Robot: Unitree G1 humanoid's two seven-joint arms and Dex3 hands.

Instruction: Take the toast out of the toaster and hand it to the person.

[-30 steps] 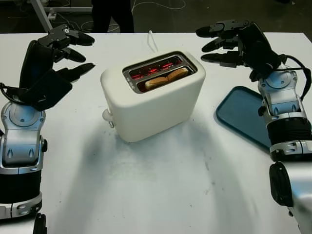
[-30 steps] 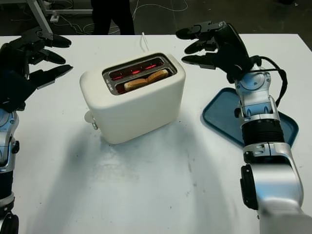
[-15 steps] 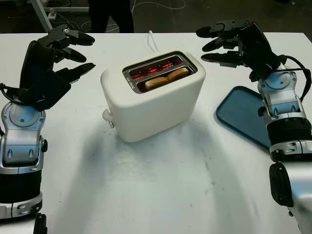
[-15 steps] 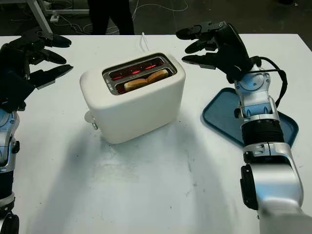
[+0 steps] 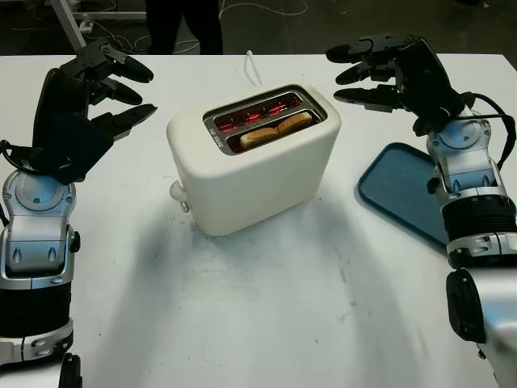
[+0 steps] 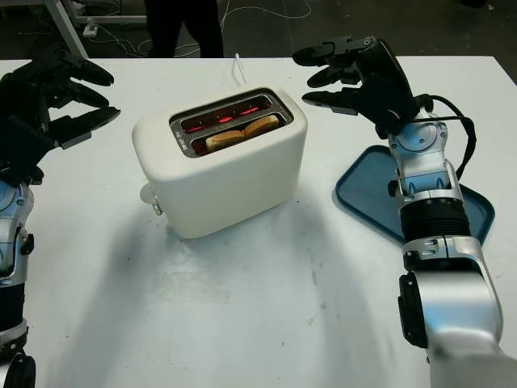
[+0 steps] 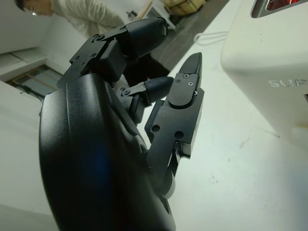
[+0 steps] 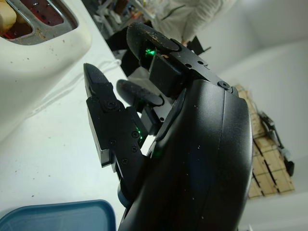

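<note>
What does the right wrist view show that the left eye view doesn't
Right wrist view: the person's light top beyond the table, and stacked wooden pallets. Left eye view: the left hand, open, left of the toaster, and the glowing rear slot. Both: the right hand, open, the toaster, toast, blue tray, white table.

Raised lettering on side of cream toaster [image 7: 269,57], seen in left wrist view: only "SUP" was readable, remainder cut off at picture edge. No other legible text, numbers or signs.
</note>
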